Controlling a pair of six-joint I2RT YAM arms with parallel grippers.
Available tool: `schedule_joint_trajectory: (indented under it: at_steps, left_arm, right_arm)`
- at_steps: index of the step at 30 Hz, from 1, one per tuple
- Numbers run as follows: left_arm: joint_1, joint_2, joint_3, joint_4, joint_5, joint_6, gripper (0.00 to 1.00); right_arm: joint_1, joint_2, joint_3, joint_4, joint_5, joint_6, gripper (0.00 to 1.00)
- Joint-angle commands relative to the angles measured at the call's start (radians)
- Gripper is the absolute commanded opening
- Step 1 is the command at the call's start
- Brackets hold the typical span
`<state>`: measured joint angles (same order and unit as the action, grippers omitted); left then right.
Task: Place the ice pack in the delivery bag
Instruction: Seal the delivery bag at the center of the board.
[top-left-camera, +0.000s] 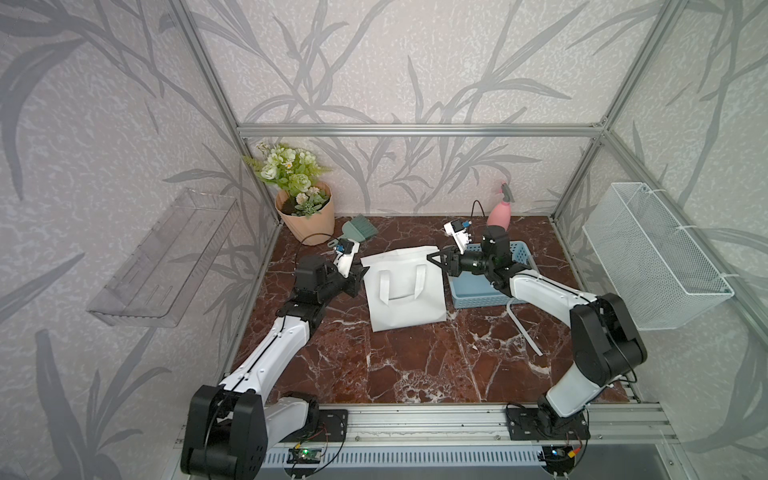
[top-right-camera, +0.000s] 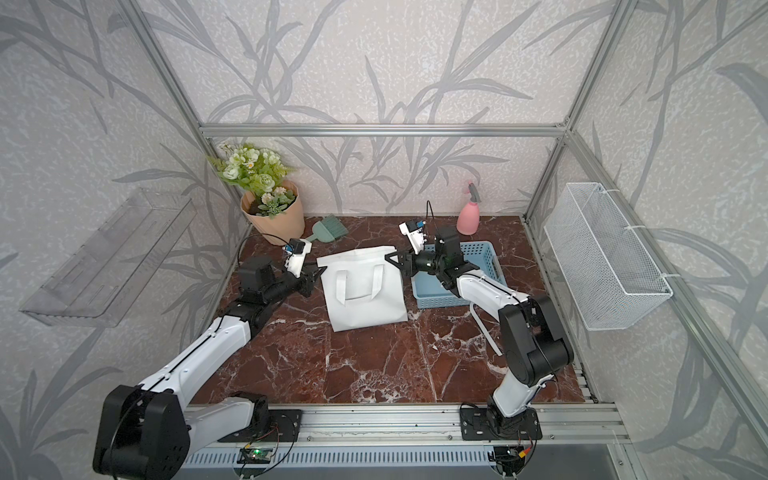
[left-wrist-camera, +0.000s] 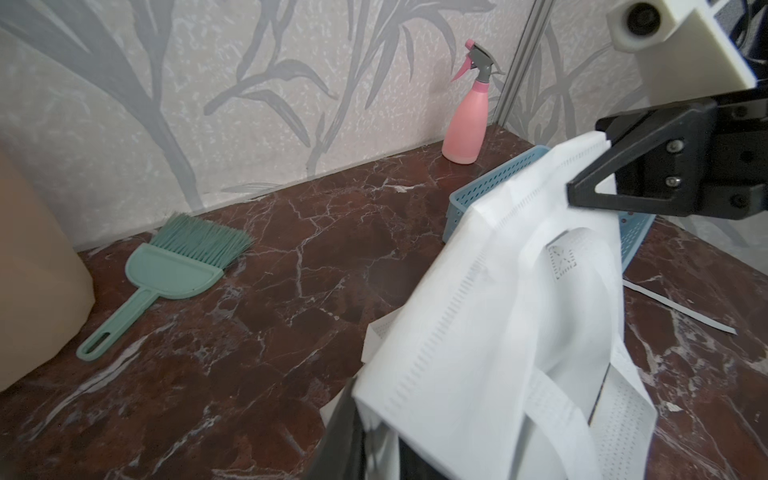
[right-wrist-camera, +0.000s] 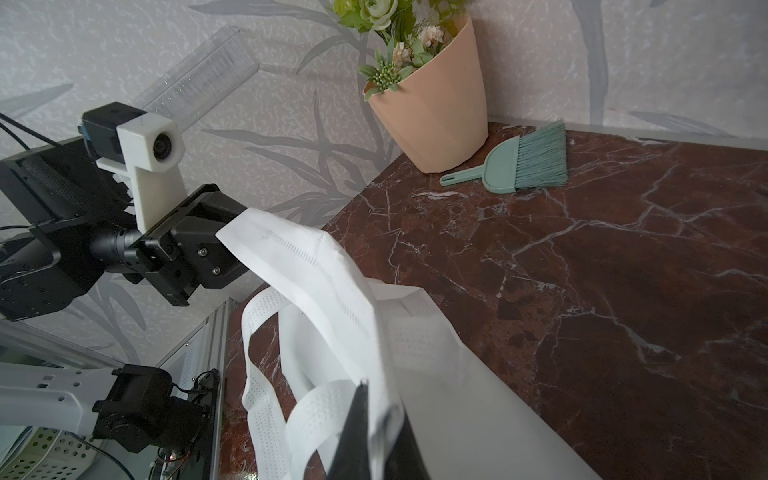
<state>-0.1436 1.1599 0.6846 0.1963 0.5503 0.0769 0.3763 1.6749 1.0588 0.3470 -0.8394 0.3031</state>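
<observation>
The delivery bag (top-left-camera: 405, 299) (top-right-camera: 361, 307) is a white fabric tote held up by its rim over the marble table, handles up. My left gripper (top-left-camera: 365, 270) (left-wrist-camera: 374, 424) is closing on the bag's rim at its far left corner, and the fabric is between the jaws. My right gripper (top-left-camera: 434, 255) (right-wrist-camera: 374, 419) is shut on the rim at the far right corner. Both corners are raised off the table, as the right wrist view shows at the left gripper (right-wrist-camera: 237, 224). The mouth looks closed and no lining shows. The ice pack is out of view.
A light-blue basket (top-left-camera: 478, 291) sits right of the bag, partly under my right arm. A pink spray bottle (top-left-camera: 500, 212), a flower pot (top-left-camera: 307, 216) and a green brush (top-left-camera: 359, 228) line the back. A white strip (top-left-camera: 523, 328) lies front right.
</observation>
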Motion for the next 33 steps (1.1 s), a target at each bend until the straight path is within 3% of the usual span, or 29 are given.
schedule_joint_trajectory:
  at_steps: [1, 2, 3, 6, 7, 8, 12, 17, 23, 28, 33]
  left_arm:
    - [0.008, 0.015, -0.010, 0.029, 0.051, -0.010, 0.16]
    - [0.008, 0.016, -0.013, 0.030, 0.054, -0.011, 0.15]
    - [0.007, 0.018, -0.016, 0.034, 0.056, -0.014, 0.14]
    - [0.008, 0.016, -0.019, 0.041, 0.056, -0.017, 0.12]
    - [0.009, 0.015, -0.020, 0.041, 0.055, -0.015, 0.12]
    - [0.008, 0.015, -0.020, 0.040, 0.056, -0.016, 0.12]
    - [0.008, 0.012, -0.020, 0.039, 0.052, -0.013, 0.12]
    - [0.008, 0.009, -0.027, 0.048, 0.054, -0.017, 0.12]
    - [0.008, 0.005, -0.029, 0.050, 0.055, -0.012, 0.12]
    - [0.008, 0.001, -0.030, 0.054, 0.057, -0.012, 0.12]
    - [0.008, -0.002, -0.034, 0.059, 0.057, -0.012, 0.12]
  right_arm:
    - [-0.002, -0.014, 0.001, -0.004, -0.011, -0.006, 0.00]
    - [-0.002, -0.018, 0.003, -0.007, -0.008, -0.008, 0.03]
    - [-0.002, -0.025, 0.010, -0.027, 0.000, -0.017, 0.15]
    - [-0.002, -0.062, 0.024, -0.100, 0.045, -0.057, 0.25]
    - [-0.002, -0.082, 0.026, -0.125, 0.074, -0.074, 0.37]
    - [-0.002, -0.104, 0.026, -0.148, 0.111, -0.091, 0.42]
    - [-0.002, -0.179, 0.049, -0.225, 0.223, -0.153, 0.50]
    - [0.061, -0.150, 0.210, -0.402, 0.248, -0.260, 0.52]
    - [0.189, 0.067, 0.493, -0.595, 0.204, -0.365, 0.60]
    - [0.230, 0.254, 0.731, -0.778, 0.127, -0.418, 0.60]
    - [0.246, 0.393, 0.922, -0.954, 0.126, -0.457, 0.61]
